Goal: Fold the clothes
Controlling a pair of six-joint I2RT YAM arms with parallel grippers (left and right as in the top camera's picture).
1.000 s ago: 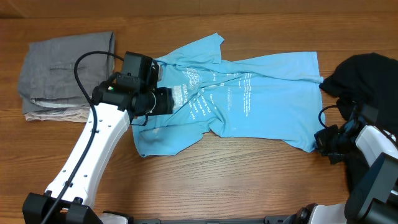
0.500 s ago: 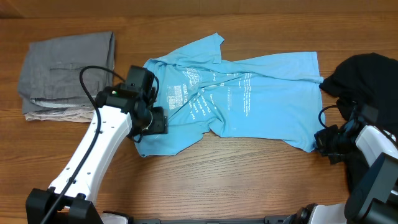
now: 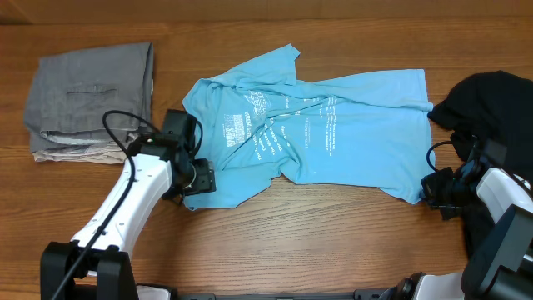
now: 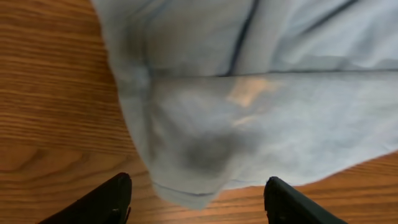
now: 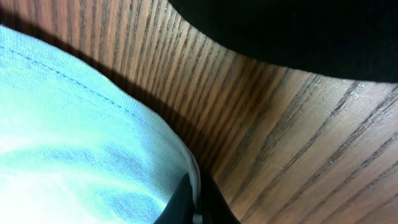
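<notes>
Grey fabric stack (image 3: 90, 96) left of the light-blue printed T-shirt (image 3: 350, 133) looks folded; shirt isn't: my left end effector (image 4: 198, 190) spread, right end effector (image 5: 194, 205) pinching its hem.

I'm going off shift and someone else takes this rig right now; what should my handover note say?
Left end effector: open, low over the blue T-shirt's near-left corner, gripping nothing.
Right end effector: shut on the shirt's hem at its right corner.
The shirt lies spread and wrinkled mid-table, unfolded.
Grey garment lies folded at far left; black garment heaped at right.
Done: the grey one. Left: fold the blue, then the black.
</notes>
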